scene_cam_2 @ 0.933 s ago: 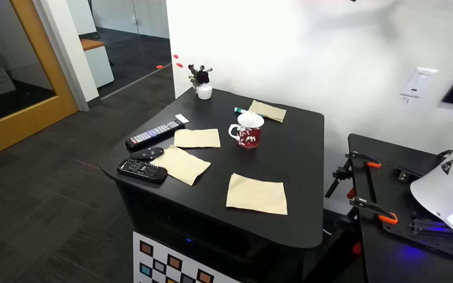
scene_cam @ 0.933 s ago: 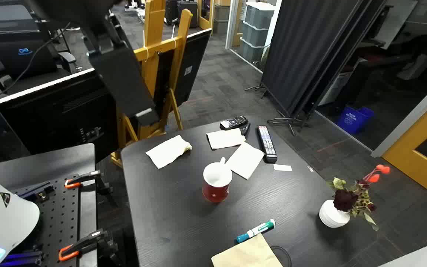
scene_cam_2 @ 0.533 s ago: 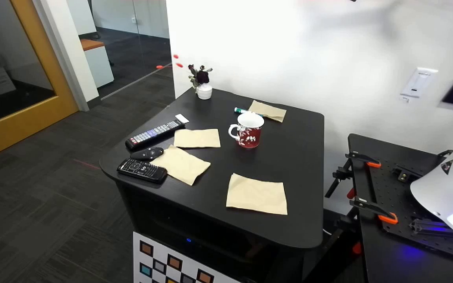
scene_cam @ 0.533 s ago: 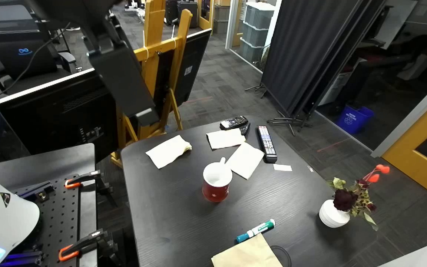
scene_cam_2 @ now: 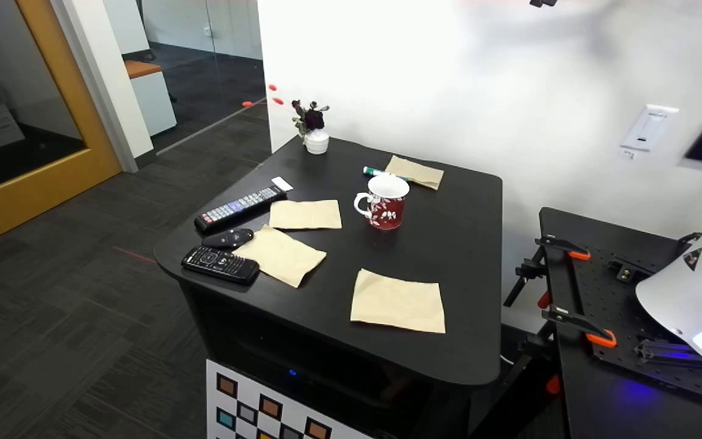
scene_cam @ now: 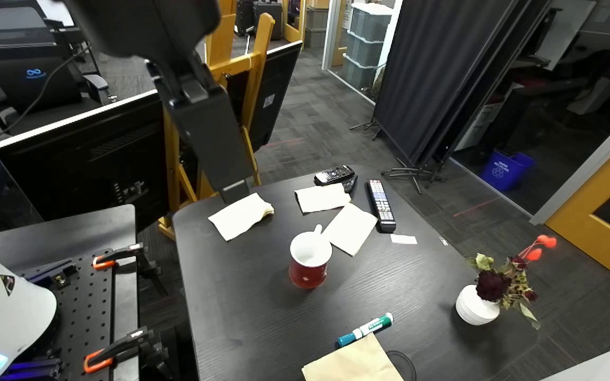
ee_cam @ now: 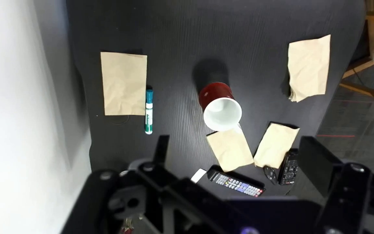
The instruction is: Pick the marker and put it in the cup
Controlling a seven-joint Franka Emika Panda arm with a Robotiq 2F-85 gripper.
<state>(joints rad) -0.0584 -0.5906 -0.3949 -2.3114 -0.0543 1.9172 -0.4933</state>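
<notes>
The marker has a white barrel, a teal-blue cap and a green end. It lies on the dark table along the edge of a tan napkin; in an exterior view the marker is partly hidden behind the cup. In the wrist view the marker lies left of the cup. The red cup, white inside, stands upright with its handle toward the napkins; it also shows in the wrist view and an exterior view. My gripper is open and empty, high above the table, its fingers wide apart.
Tan napkins lie around the cup. Several remotes and a white card lie at one edge. A white flower pot stands at a corner. A wall rises beside the table. A thin cable lies near the marker.
My gripper has moved down and to the right in an exterior view, and its tip shows lower at the top edge of an exterior view. The marker and cup have not moved.
</notes>
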